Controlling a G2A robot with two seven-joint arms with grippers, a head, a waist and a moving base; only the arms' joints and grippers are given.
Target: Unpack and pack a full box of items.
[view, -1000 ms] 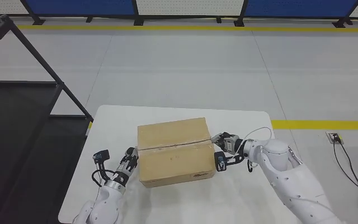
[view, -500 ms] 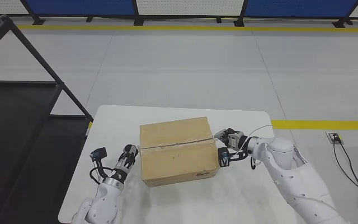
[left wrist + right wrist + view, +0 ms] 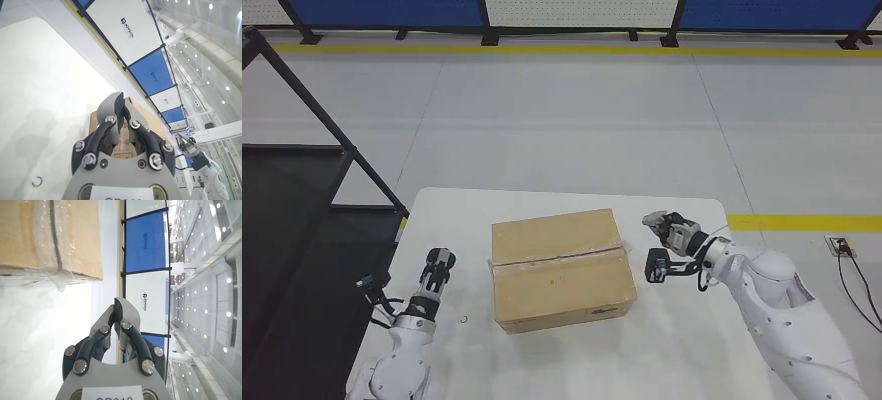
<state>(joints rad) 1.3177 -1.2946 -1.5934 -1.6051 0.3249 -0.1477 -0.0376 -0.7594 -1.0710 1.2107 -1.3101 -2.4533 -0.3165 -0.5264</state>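
Both grippers have been drawn back from the ends of the box since the earlier frames, the left gripper (image 3: pixel 439 259) farther than the right, and the box (image 3: pixel 560 270) has been left on the white table (image 3: pixel 672 345), turned very slightly. At the near left of the table the left gripper is found well apart from the box's left end; its fingers are brought together on nothing, though a sliver of a gap may remain at the tips, which cannot be settled from the wrist view. What seems to be a small open ring (image 3: pixel 462 321) is seen lying on the tabletop between that gripper and the box's near left corner. The box is placed near the middle of the table, its top flaps closed and the seam covered with clear tape (image 3: pixel 54 237), a loose end of which is crumpled at the right-hand edge. Just beyond that end the right gripper (image 3: pixel 650 218) is held near the box without touching it, its pads pressed together and empty. Farther off, a yellow floor line (image 3: pixel 572 50) and blue and white panels (image 3: pixel 382 12) are seen.
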